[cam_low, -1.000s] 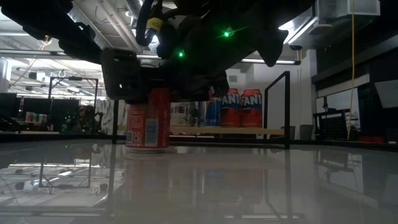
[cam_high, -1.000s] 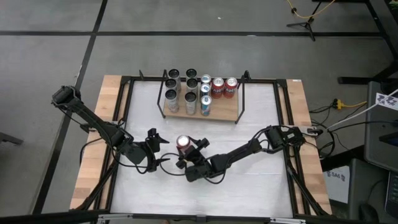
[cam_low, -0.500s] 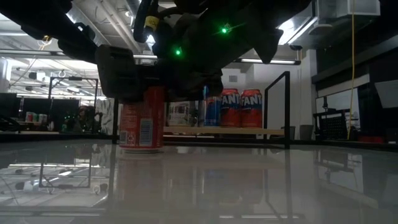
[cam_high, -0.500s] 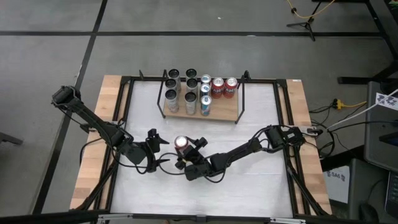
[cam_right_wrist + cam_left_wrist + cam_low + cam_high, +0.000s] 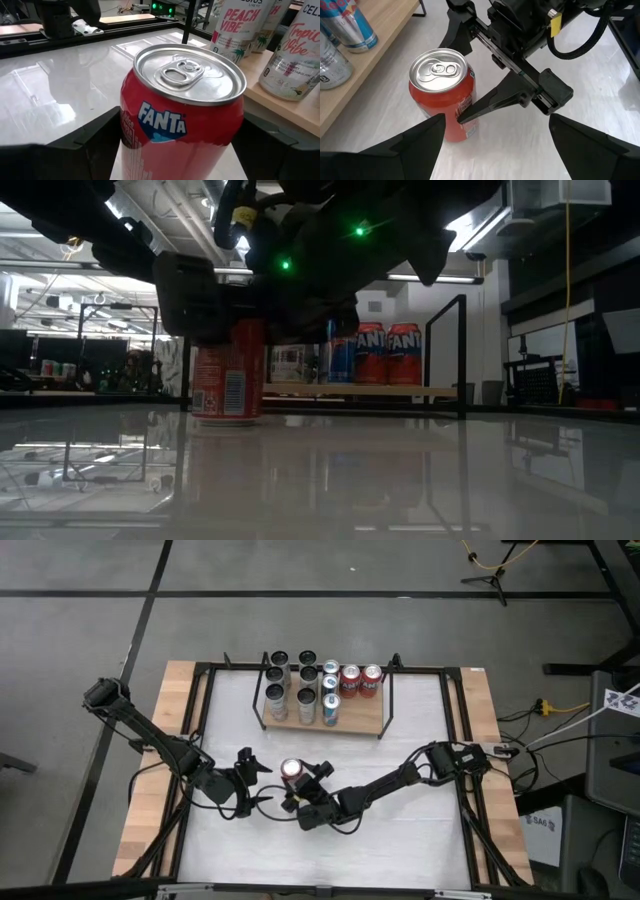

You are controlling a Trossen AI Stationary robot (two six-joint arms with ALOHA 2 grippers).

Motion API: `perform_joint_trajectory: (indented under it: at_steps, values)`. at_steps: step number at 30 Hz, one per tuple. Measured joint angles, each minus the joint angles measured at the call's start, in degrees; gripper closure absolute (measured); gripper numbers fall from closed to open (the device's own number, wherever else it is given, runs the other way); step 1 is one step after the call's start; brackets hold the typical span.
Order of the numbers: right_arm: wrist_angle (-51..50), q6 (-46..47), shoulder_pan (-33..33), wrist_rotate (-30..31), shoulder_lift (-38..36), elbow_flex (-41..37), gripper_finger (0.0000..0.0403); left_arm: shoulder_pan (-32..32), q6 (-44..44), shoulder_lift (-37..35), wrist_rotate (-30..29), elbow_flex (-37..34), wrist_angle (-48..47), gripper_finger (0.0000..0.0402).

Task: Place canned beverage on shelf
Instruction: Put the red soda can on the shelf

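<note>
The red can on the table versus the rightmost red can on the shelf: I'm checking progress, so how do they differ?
The red can on the table stands on the white table, clamped in the right pincer; the rightmost red can on the shelf stands on the shelf, untouched. The table can stands alone; the shelf can has another red can beside it. Both are upright red Fanta cans.

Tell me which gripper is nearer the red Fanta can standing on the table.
Right. The right gripper has its fingers on either side of the red Fanta can. The left gripper is open beside the can on its left, a little apart.
</note>
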Motion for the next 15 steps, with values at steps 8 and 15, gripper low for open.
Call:
perform_joint_trajectory:
  at_steps: [8,15]
  values:
    - [3.7,-1.8,0.0,1.1,0.2,-0.1,0.0079,0.0,0.0,0.0,0.0,0.0,0.0,0.0052]
    - [4.8,-2.4,0.0,1.0,0.3,-0.2,0.0079,0.0,0.0,0.0,0.1,0.0,0.0,0.0052]
